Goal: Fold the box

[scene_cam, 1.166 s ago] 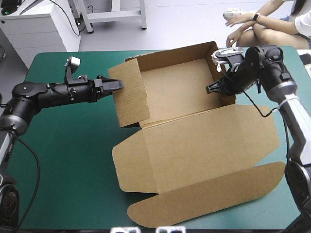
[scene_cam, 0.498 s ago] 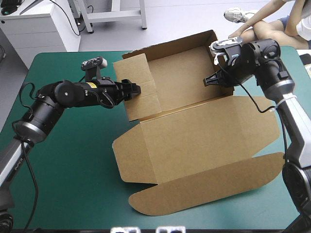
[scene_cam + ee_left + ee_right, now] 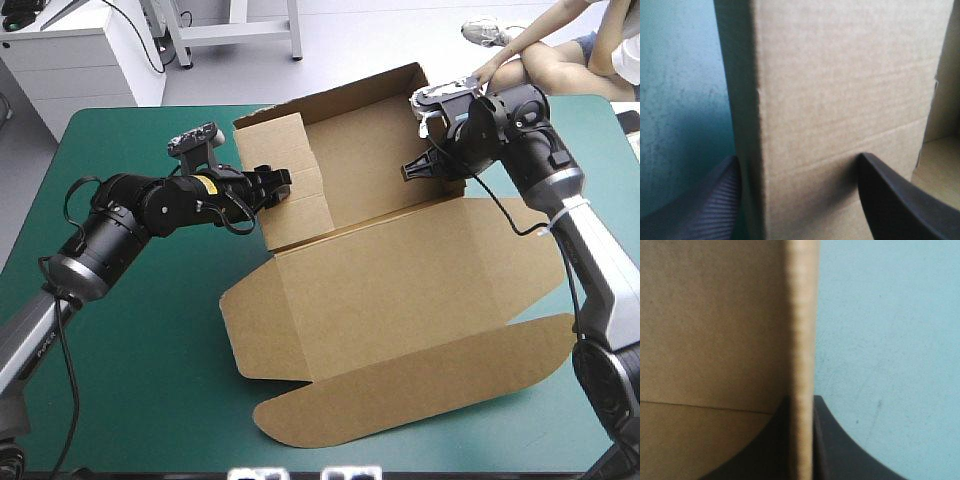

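Note:
The brown box (image 3: 400, 290) lies in the middle of the table. Its tray end is tilted up at the far side and its lid lies flat toward the front. My left gripper (image 3: 275, 183) is at the tray's left wall, open. In the left wrist view (image 3: 797, 160) its black fingers stand wide apart, one on each side of that wall (image 3: 840, 85). My right gripper (image 3: 412, 170) is on the tray's right wall. In the right wrist view (image 3: 801, 399) the fingers pinch the board's edge (image 3: 801, 315), shut on the box.
The lid's rounded tuck flap (image 3: 400, 400) reaches toward the table's front edge. The teal-green cover (image 3: 130, 350) shows bare at the front left, and a narrower strip runs along the right edge (image 3: 600, 130).
The tray end has risen and tipped, and the whole box has slid slightly left. Both grippers moved with it: the left one turned and came in farther, the right one shifted left.

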Controlling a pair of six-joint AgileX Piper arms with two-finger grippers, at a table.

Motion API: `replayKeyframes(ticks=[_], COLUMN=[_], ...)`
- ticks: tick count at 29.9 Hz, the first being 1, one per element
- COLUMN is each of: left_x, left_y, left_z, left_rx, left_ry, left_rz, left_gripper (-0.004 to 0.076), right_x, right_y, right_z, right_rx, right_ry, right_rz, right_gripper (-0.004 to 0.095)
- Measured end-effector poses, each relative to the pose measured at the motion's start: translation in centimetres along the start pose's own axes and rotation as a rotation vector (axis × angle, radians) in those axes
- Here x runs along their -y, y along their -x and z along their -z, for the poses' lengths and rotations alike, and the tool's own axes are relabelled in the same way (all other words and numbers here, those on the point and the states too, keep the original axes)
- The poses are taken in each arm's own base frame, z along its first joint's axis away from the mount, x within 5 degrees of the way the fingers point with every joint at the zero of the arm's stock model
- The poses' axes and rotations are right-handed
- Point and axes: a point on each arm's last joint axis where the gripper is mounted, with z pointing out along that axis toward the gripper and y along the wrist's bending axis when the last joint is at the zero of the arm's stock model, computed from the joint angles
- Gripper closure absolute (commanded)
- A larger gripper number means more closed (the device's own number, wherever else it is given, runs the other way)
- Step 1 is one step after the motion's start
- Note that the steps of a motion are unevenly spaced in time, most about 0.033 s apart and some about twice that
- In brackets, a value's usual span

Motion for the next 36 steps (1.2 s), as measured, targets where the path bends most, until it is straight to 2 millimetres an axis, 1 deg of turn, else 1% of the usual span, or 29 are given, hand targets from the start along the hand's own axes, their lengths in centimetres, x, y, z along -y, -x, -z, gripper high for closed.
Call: replayKeyframes(ticks=[3, 11, 17, 26, 32, 36], left_x=[-0.1, -0.4, -0.2, 0.1, -0.2, -0.4], left_y=[-0.2, -0.3, -0.3, 0.3, 0.2, 0.0], left_z=[0.1, 0.1, -0.3, -2.6, -3.5, -3.5], left_rx=[-0.011, 0.014, 0.054, 0.115, 0.096, 0.080], left_ry=[0.034, 0.117, 0.149, 0.093, 0.118, 0.136], left_rz=[0.022, 0.037, 0.030, 0.021, 0.012, 0.011], left_gripper=[0.0251, 0.0251, 0.0251, 0.0251, 0.0251, 0.0251], right_x=[-0.3, -2.1, -2.4, -2.2, -2.3, -2.4], right_y=[0.4, 1.3, 1.3, 1.1, 1.1, 1.1], right_z=[0.7, 2.6, 2.6, 2.7, 2.7, 2.8], right_rx=[0.019, 0.083, 0.078, 0.063, 0.061, 0.062], right_ry=[-0.001, -0.006, -0.009, -0.025, -0.013, -0.006], right_rz=[0.010, 0.070, 0.062, 0.050, 0.047, 0.052], right_gripper=[0.0924, 0.0924, 0.0924, 0.0924, 0.0924, 0.0924])
